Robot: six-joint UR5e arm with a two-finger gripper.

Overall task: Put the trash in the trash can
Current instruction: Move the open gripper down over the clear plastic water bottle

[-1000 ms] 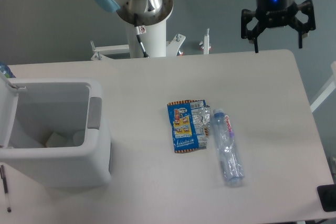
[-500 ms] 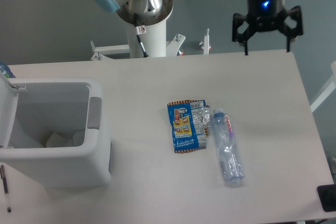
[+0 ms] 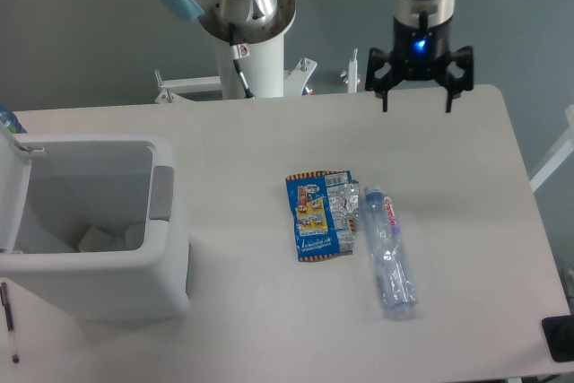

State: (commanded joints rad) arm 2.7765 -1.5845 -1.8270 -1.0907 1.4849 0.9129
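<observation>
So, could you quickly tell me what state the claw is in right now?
Claw: open, holding nothing, above the table's far edge, well clear of the bottle and wrapper.

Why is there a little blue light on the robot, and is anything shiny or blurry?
In the camera view, a small blue light glows on the gripper, whose jaws are spread open; why it is lit I cannot tell. The silver part of the wrapper glints; the clear bottle shows pale highlights. Lighting is soft and even, shadows faint. Nothing looks blurred.
</observation>
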